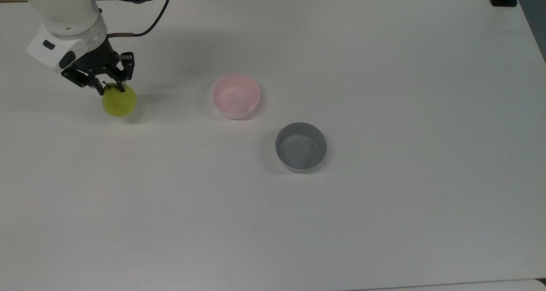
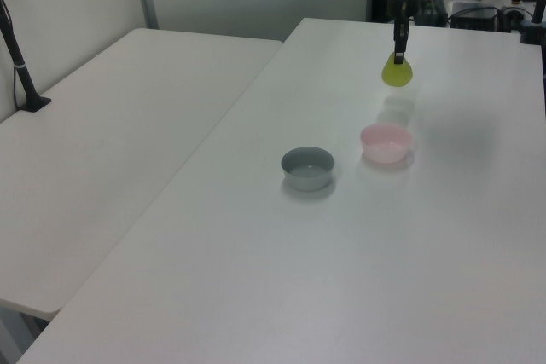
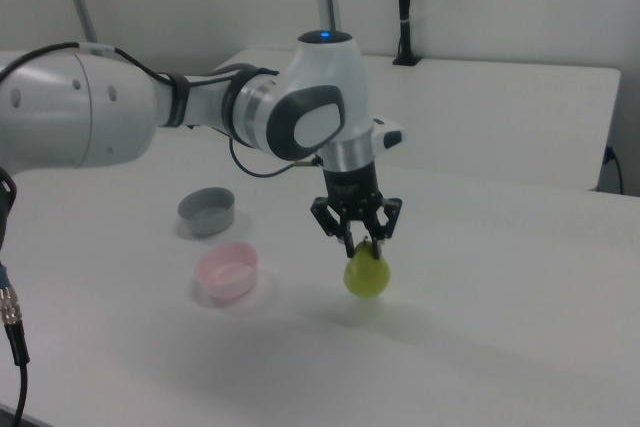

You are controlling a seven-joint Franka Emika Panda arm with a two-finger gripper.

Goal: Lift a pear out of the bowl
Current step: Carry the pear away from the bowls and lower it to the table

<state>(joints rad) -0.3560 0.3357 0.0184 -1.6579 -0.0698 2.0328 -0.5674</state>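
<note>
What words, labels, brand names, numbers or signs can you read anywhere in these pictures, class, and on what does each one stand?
None can be read: the pear, the pink bowl, the grey bowl, the table and the gripper bear no legible text.

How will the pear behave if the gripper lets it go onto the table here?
The pear looks round and smooth, so it would probably roll or tip onto its side rather than stand. The gripper pinches only its narrow top, so it may swing or slip. Nothing stands near it on the table; the pink bowl is well off, so nothing would stop a roll.
</note>
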